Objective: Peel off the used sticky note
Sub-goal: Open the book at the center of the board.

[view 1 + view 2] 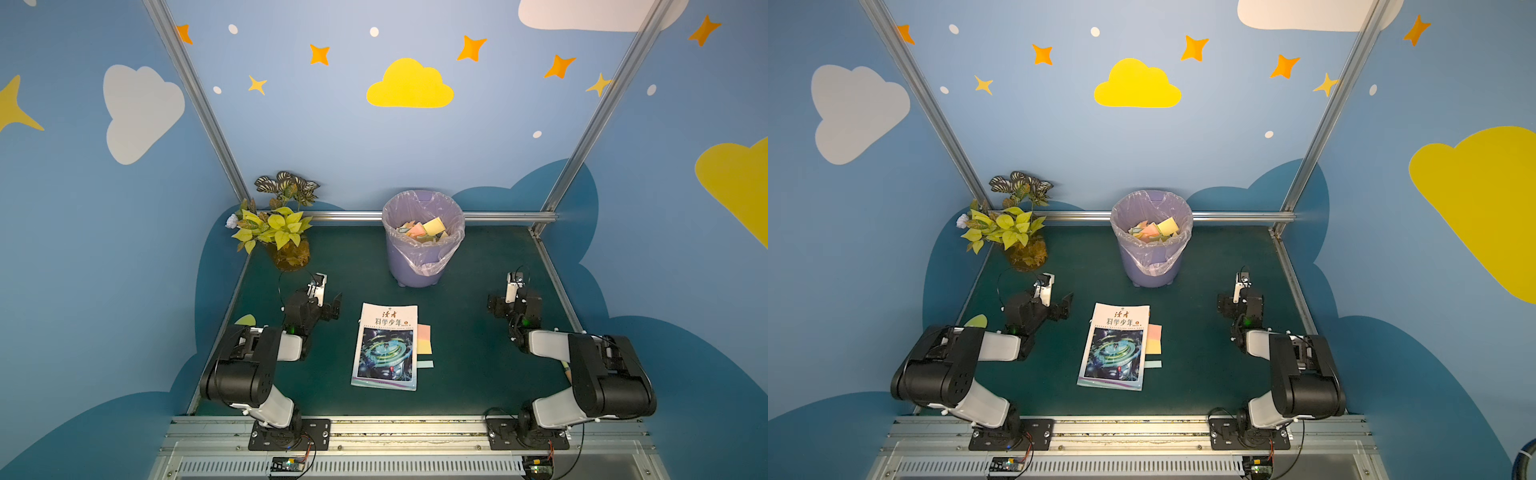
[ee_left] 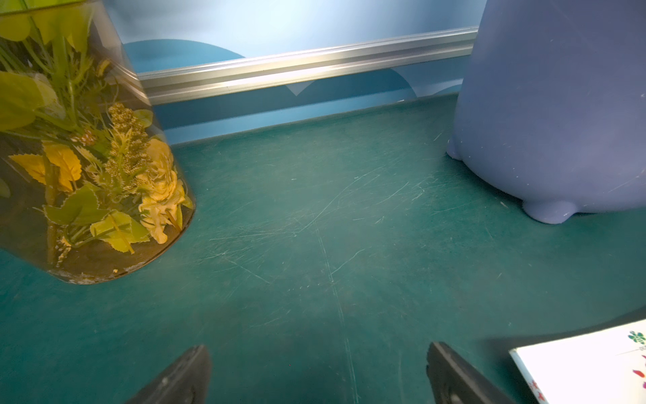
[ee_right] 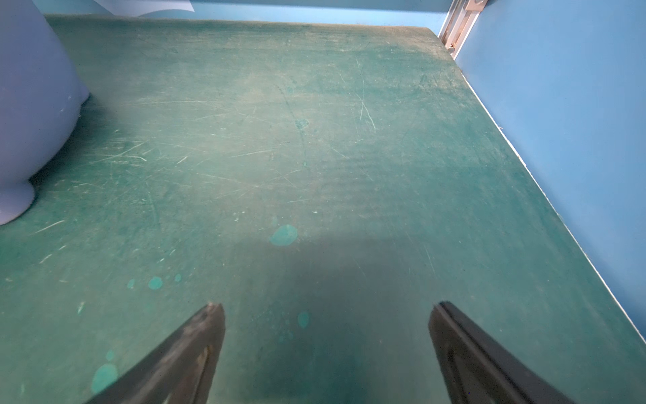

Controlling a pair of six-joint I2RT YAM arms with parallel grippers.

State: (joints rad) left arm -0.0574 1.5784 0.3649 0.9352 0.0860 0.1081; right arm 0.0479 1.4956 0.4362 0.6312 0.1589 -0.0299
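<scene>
In both top views, a closed magazine lies low in the centre of the green table, with pink, yellow and pale-green sticky notes poking from its right edge. A lilac bin stands above it, a potted plant upper left.

Left wrist view: the left gripper, jaws wide apart and empty, hovers over the table between potted plant and bin.

Right wrist view: the right gripper, jaws equally wide, holds nothing; the bin sits at the left edge.

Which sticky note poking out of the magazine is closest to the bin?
The pink note; the yellow note comes next, and the pale blue note is farthest from the bin.
</scene>
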